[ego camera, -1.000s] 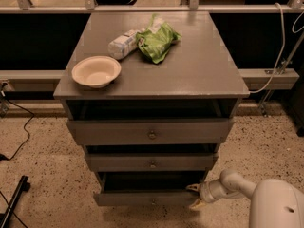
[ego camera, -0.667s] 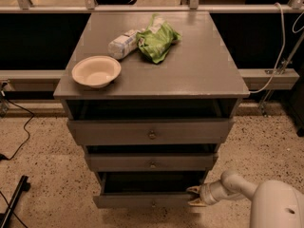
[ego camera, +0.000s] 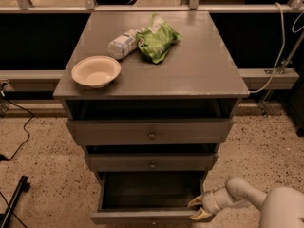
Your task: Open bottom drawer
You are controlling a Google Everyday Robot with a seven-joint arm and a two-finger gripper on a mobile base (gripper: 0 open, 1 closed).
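Observation:
The bottom drawer (ego camera: 147, 216) is the lowest grey drawer of the cabinet. It stands pulled out toward me, and its dark inside (ego camera: 149, 190) shows. My gripper (ego camera: 199, 209) is at the right end of the drawer's front. One yellowish finger (ego camera: 194, 202) is inside the drawer and the other is in front of it, so the front panel sits between them. The white arm (ego camera: 247, 194) comes in from the lower right.
The middle drawer (ego camera: 152, 163) and the top drawer (ego camera: 151, 133) sit slightly out above it. On the cabinet top (ego camera: 199, 65) are a white bowl (ego camera: 96, 71), a white packet (ego camera: 123, 43) and a green bag (ego camera: 157, 38). A black cable (ego camera: 14, 146) lies on the speckled floor at the left.
The bottom drawer has slid further out toward me, and my gripper has moved with it at its right end. Everything on the cabinet top is unmoved.

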